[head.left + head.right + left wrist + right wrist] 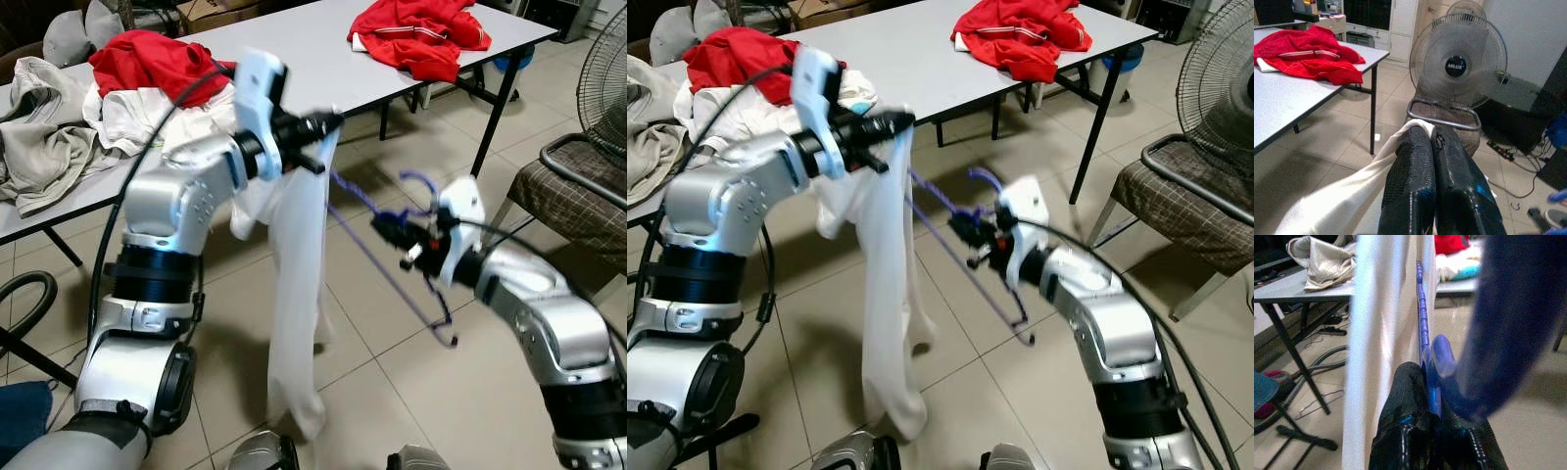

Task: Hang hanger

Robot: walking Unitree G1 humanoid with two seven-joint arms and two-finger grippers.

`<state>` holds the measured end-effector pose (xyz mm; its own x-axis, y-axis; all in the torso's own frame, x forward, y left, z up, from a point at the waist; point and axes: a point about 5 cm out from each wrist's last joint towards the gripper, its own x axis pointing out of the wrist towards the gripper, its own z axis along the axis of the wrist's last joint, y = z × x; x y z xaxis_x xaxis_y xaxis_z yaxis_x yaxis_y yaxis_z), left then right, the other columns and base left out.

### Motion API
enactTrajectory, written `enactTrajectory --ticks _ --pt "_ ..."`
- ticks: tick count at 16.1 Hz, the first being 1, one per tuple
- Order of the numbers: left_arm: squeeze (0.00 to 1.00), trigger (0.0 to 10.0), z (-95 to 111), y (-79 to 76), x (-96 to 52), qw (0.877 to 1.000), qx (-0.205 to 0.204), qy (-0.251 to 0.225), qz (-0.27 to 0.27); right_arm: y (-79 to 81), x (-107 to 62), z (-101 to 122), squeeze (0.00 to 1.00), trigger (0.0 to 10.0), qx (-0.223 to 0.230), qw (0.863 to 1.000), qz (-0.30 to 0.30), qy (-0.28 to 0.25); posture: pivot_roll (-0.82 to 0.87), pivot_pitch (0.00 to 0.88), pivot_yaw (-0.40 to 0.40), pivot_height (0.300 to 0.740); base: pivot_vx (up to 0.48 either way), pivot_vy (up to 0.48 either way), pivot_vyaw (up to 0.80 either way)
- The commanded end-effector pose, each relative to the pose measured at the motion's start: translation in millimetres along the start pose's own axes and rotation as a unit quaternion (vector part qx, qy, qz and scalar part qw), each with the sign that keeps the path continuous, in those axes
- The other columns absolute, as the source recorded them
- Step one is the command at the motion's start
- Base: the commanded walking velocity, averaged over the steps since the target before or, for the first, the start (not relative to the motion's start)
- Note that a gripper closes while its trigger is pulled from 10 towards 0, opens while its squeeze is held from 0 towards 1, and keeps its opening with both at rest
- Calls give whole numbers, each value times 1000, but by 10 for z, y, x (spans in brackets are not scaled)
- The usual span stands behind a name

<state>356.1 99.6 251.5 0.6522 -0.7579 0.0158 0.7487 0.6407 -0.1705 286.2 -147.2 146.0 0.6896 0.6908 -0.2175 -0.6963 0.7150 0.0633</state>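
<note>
Your thin blue plastic hanger [392, 250] hangs in the air beside the long white cloth garment [294, 294], clamped near its hook by the right pincer [392, 230], whose arm reaches forward and inward. The left pincer [328, 122], arm raised and bent, pinches the garment's top edge, in front of the grey surface [304, 49] carrying red clothes [416, 34].

You are looking at a lived-in home utility room: a grey folding tabletop [323, 59] at 12 o'clock carries heaped laundry [147, 83], a pedestal fan [1458, 61] and checked chair [578, 201] stand at 3 o'clock, on a tiled floor [392, 392].
</note>
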Motion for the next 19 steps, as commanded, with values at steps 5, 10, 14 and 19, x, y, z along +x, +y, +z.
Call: enactTrajectory --ticks 5,10,14,19 --pt "0 0 330 -235 12 993 -42 -54 -92 45 28 -293 0 0 52 997 25 56 -185 0 129 740 0 0 0" --pt "0 0 477 -293 -13 984 -82 -92 -130 -6 -112 -771 0 0 105 977 22 182 -176 0 138 740 0 0 0" --pt "0 0 412 -67 -50 995 -38 -78 -43 -177 -460 -996 0 0 58 960 -10 274 -168 0 120 740 0 0 0" --pt "0 0 386 198 -104 993 25 -87 79 -345 -712 -783 0 0 -50 956 -60 281 -161 0 109 740 0 0 0"
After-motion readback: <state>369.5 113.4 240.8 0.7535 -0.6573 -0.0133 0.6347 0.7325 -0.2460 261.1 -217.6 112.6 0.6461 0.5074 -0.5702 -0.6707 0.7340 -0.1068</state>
